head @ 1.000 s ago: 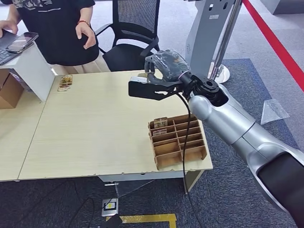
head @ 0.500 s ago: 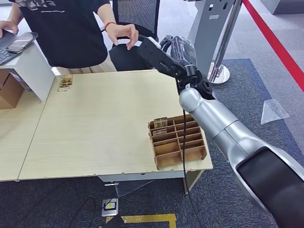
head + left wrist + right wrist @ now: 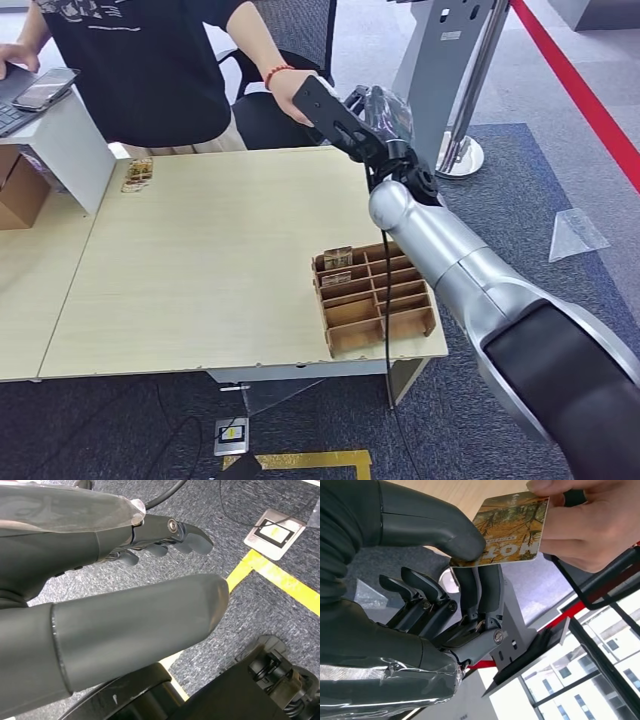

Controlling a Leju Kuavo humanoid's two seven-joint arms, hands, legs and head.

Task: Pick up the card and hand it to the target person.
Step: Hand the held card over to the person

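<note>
The right hand [image 3: 444, 580] is pinching the card [image 3: 508, 530] between thumb and fingers while the person's hand [image 3: 584, 525] is gripping its far edge, so, by my reading, only letting go is remaining.

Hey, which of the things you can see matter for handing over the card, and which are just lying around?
Part of the job:
- card, pinched by the right robot hand
- person's hand, gripping the card's other end
- divided cardboard tray holding more cards

Just lying about:
- phone
- office chair
- small stack of cards at the far table edge
- left robot hand, hanging over the floor
</note>
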